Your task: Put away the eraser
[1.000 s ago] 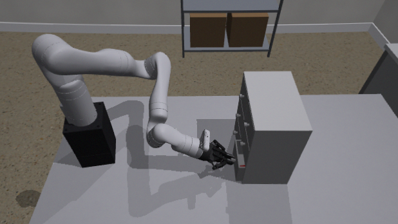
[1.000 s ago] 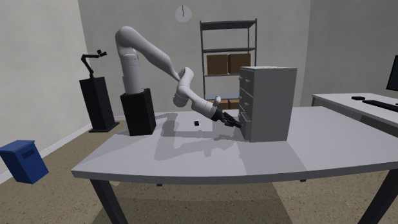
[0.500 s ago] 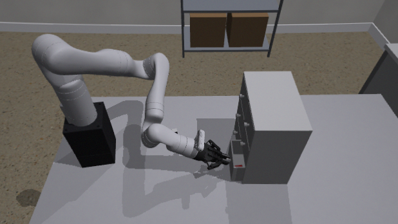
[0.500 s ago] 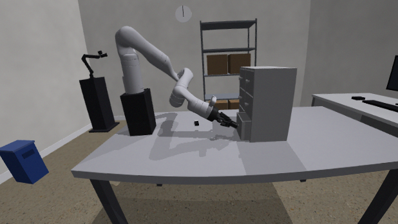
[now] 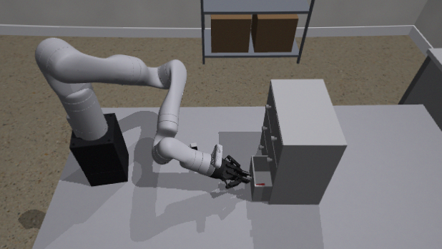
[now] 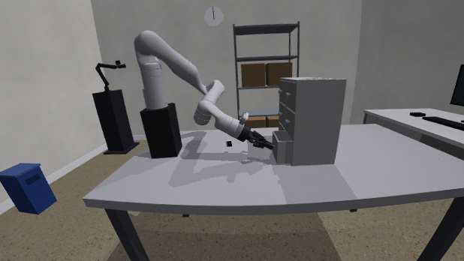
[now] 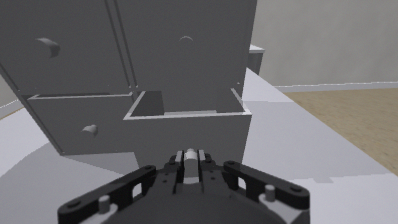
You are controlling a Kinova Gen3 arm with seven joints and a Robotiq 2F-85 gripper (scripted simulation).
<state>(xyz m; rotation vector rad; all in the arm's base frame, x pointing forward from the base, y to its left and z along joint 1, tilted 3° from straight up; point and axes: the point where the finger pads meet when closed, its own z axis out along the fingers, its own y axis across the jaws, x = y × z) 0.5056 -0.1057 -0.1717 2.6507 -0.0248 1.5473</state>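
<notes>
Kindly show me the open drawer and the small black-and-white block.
Open drawer [image 5: 261, 194] [image 6: 284, 152] [image 7: 187, 131]: top and exterior views, side wall; wrist view, front panel.
Black-and-white block [image 5: 193, 145] [image 6: 229, 144]: top view, white part; exterior view, black part.

Bottom drawer further out.
The near-side bottom drawer [image 5: 262, 193] [image 6: 283, 151] [image 7: 192, 137] now juts well beyond the chest front [image 5: 275, 157] [image 6: 287, 124] [image 7: 190, 65]; gripper [image 5: 249, 177] [image 6: 272, 146] [image 7: 190, 158] has backed away from the chest with it, toward the arm's base.
</notes>
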